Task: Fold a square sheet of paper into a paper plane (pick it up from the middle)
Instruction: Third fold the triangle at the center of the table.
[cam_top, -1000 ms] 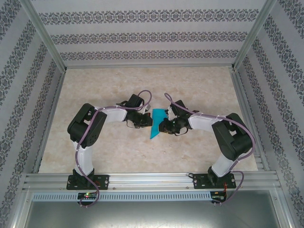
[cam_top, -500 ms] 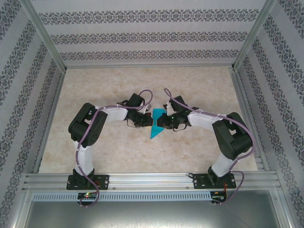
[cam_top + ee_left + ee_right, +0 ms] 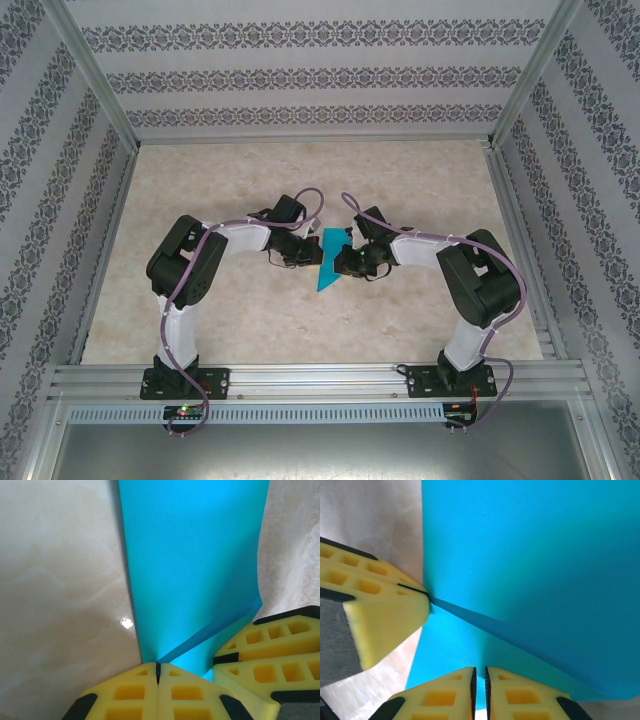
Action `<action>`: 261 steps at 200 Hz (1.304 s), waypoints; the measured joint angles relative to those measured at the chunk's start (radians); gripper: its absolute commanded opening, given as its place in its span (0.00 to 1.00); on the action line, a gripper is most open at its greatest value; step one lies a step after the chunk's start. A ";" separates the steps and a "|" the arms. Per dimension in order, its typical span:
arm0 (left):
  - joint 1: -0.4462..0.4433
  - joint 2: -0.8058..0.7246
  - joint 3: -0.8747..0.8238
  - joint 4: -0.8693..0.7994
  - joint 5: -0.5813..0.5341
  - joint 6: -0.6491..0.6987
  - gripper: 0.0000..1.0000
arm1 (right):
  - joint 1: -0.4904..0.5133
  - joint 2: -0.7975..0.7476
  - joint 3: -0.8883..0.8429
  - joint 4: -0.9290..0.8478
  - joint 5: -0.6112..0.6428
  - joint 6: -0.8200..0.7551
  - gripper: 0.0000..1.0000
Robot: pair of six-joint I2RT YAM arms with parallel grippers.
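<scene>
Teal paper (image 3: 328, 265), one folded piece, pinched by one closed hand: left hand (image 3: 157, 667); right hand (image 3: 480, 672) still slightly open.

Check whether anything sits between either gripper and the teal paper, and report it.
Nothing visible does. The left gripper is shut on the teal paper at a fold, and the right gripper is still slightly open at the same sheet close beside it, so only the left one is already gripping the paper.
</scene>
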 measured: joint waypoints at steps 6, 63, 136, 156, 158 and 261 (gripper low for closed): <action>0.000 0.001 0.001 0.000 0.000 0.002 0.05 | 0.000 0.000 0.000 -0.003 0.003 -0.003 0.15; -0.001 0.014 0.025 -0.024 0.004 0.018 0.08 | 0.000 0.000 0.006 -0.021 0.031 -0.020 0.15; -0.010 0.016 0.060 -0.074 -0.010 0.026 0.26 | 0.002 0.012 0.027 -0.056 0.050 -0.041 0.13; -0.011 0.006 0.074 -0.108 -0.036 0.028 0.32 | 0.002 0.015 0.031 -0.058 0.050 -0.041 0.13; -0.011 0.003 0.076 -0.113 -0.040 0.029 0.33 | 0.002 0.015 0.031 -0.059 0.050 -0.041 0.13; -0.074 -0.274 -0.062 -0.153 -0.094 0.000 0.33 | 0.008 0.016 0.035 -0.064 0.050 -0.040 0.13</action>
